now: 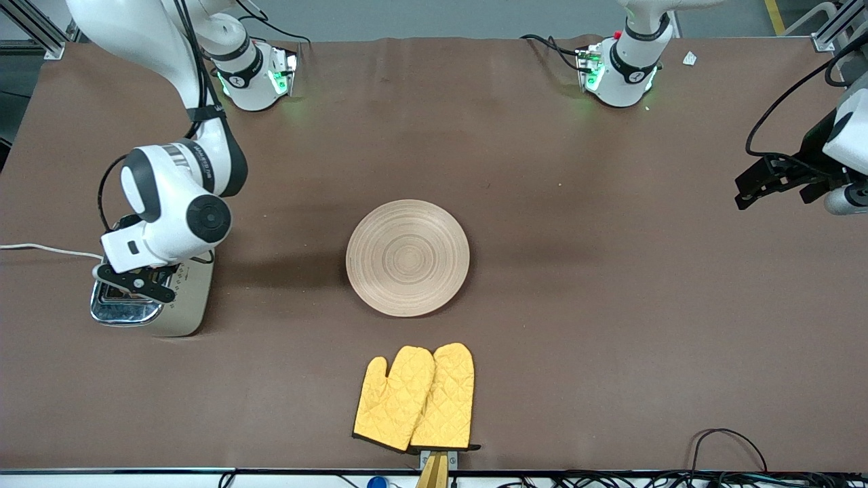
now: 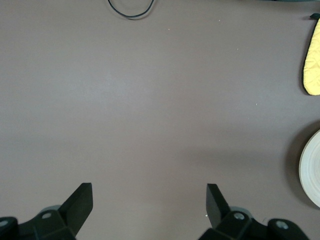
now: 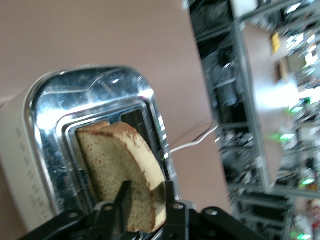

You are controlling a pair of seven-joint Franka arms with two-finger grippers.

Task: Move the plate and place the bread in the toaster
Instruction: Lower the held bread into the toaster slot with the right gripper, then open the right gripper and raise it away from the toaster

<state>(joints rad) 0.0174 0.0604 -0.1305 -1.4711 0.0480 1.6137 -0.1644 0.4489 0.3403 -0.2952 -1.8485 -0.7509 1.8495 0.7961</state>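
Observation:
The pale wooden plate (image 1: 407, 257) lies bare at the middle of the table; its rim shows in the left wrist view (image 2: 312, 170). The cream toaster (image 1: 184, 308) stands toward the right arm's end of the table. My right gripper (image 1: 132, 281) is over its chrome top (image 3: 60, 110), letting go of the brown bread slice (image 3: 117, 165). The slice stands tilted, with its far end inside a slot. The fingers (image 3: 123, 200) are opening at its upper edge (image 3: 146, 195). My left gripper (image 1: 753, 190) waits open and empty (image 2: 150, 200) over bare table at the left arm's end.
Two yellow oven mitts (image 1: 415, 396) lie nearer to the front camera than the plate; one shows in the left wrist view (image 2: 312, 60). The toaster's white cord (image 1: 41, 249) runs off the table's end. A black cable loop (image 1: 725, 440) lies at the front edge.

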